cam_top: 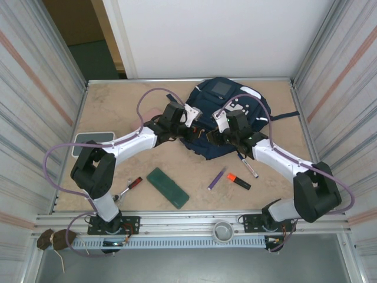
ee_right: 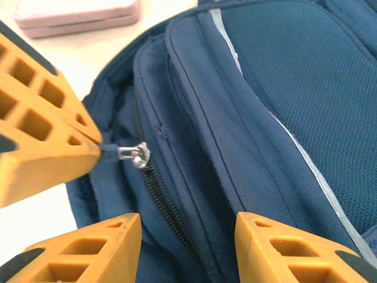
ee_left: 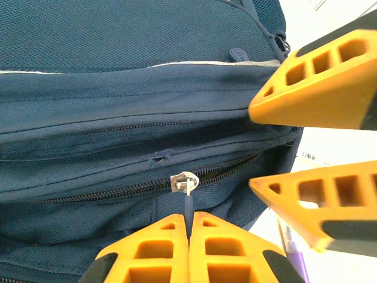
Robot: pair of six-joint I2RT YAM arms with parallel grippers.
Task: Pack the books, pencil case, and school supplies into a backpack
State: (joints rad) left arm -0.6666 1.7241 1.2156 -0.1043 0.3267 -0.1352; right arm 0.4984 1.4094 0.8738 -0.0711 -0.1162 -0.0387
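Observation:
The navy backpack [cam_top: 235,106] lies at the back middle of the table. My left gripper [ee_left: 188,221] is shut on the blue pull tab of a zipper, with the silver slider [ee_left: 185,181] just beyond its tips. In the right wrist view my right gripper [ee_right: 188,230] is open and straddles the backpack's zipper seam [ee_right: 171,206], beside the slider [ee_right: 136,155]. Both grippers meet at the backpack's front edge, left [cam_top: 194,131] and right [cam_top: 213,137]. The green pencil case [cam_top: 168,187], purple pen [cam_top: 217,177], orange highlighter [cam_top: 238,181] and white marker [cam_top: 248,165] lie on the table. The books are out of view.
A red-handled tool [cam_top: 128,187] lies left of the pencil case. A flat grey-and-white device [cam_top: 91,141] sits at the table's left edge. Metal walls close in the table on both sides, and a rail with a round fitting [cam_top: 224,230] runs along the near edge.

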